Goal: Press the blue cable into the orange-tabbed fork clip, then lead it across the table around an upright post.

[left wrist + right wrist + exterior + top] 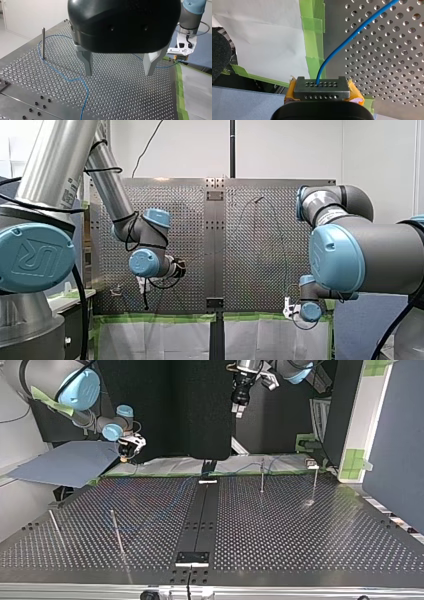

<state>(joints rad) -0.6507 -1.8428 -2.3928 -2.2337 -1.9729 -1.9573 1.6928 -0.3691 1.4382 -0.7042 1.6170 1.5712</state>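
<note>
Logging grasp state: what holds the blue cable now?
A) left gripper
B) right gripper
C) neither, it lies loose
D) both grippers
B: in the right wrist view the blue cable runs out from the right gripper, shut on it between yellow pads; the left gripper hangs open and empty above the table.

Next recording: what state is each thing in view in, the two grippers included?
left gripper: jaws open, empty, above the table.
right gripper: shut on the blue cable, at the table's taped edge.
blue cable: slack, lying on the table, one end in the right gripper.
post: upright, the cable bending around its foot.
</note>
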